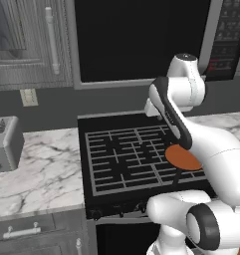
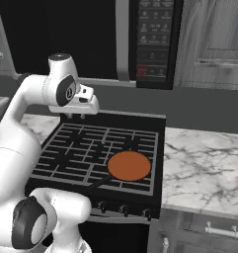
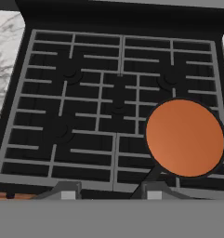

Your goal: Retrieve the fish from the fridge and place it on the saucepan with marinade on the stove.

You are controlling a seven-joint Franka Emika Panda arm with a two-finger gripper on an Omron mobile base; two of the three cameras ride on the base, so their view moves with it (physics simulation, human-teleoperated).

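My gripper (image 3: 108, 191), fingers apart and pinching nothing, hangs over the front edge of the stove (image 3: 85, 111), where the pan (image 3: 185, 137) sits on the grates at the front right corner, its orange-brown inside bare.

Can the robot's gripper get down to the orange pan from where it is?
Probably yes. The gripper hangs above the stove, with the pan just off to one side. Nothing stands between them, and the grates around the pan are bare.
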